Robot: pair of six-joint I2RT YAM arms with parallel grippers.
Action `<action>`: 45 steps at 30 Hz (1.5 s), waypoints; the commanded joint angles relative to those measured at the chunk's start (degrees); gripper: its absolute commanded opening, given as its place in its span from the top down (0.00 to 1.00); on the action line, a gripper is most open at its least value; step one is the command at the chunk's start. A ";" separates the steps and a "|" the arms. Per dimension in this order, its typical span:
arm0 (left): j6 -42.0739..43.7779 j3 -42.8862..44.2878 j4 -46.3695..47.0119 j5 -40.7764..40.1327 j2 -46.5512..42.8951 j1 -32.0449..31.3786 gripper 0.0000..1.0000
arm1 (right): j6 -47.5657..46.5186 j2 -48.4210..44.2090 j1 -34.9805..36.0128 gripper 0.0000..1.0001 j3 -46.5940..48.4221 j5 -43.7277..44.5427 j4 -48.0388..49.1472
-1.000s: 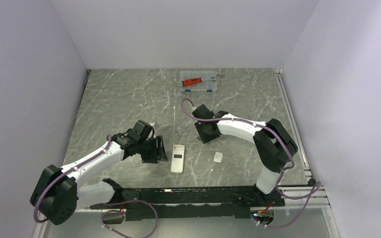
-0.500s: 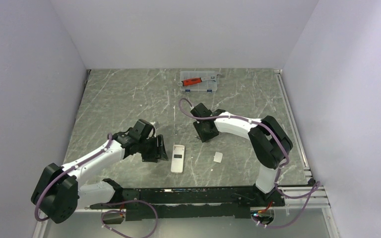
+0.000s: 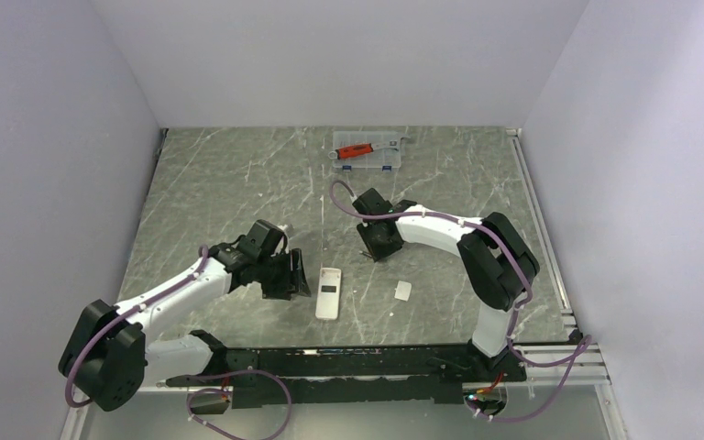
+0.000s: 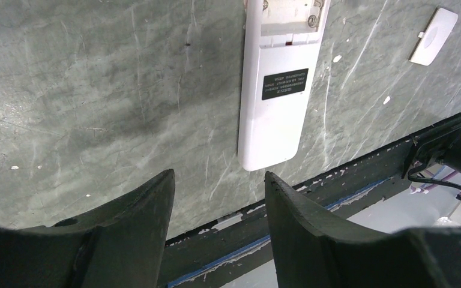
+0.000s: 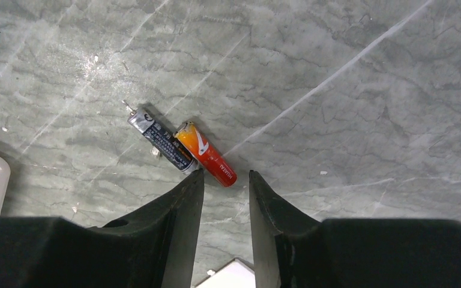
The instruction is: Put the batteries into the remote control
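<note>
Left gripper [image 4: 219, 176] hangs low over the marble table [image 3: 220, 183], its two dark fingers spread wide with only bare stone between them. Just past its fingertips lies the remote control [image 4: 279, 90], flat on the table with its plain white back up, a dark label across the middle and an uncovered recess at the far end. From above, the remote control [image 3: 328, 292] sits near the front edge, between the two arms, just right of the left gripper [image 3: 286, 275]. A small white square piece [image 3: 403, 291] lies further right, apart from it. Over to the right gripper [image 5: 226, 175]: its fingers stand a little apart and clamp nothing. Right ahead of them the batteries lie side by side on the stone, touching: a dark one [image 5: 161, 141] and an orange-red one [image 5: 207, 155], both angled the same way. The orange-red one's near end sits right at the mouth of the gap. At the back of the table a clear plastic case [image 3: 367, 151] carries a red-handled tool [image 3: 356, 149].
</note>
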 commanded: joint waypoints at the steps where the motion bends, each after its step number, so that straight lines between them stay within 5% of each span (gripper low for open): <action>1: 0.39 1.42 -0.07 -0.62 -0.12 -0.19 0.38 | -0.98 1.65 -0.33 0.65 0.98 -1.99 1.05; 15: 0.30 1.44 0.26 -0.62 0.14 -0.21 0.38 | -1.17 1.74 -0.33 0.84 0.25 -4.32 0.75; 32: 0.35 1.46 0.22 -0.35 0.43 -0.19 0.38 | -1.00 2.40 -0.33 0.73 0.69 -4.46 1.11; 45: 0.57 1.59 0.10 -0.79 1.12 -0.19 0.38 | -1.33 1.91 -0.33 0.94 0.33 -4.34 1.09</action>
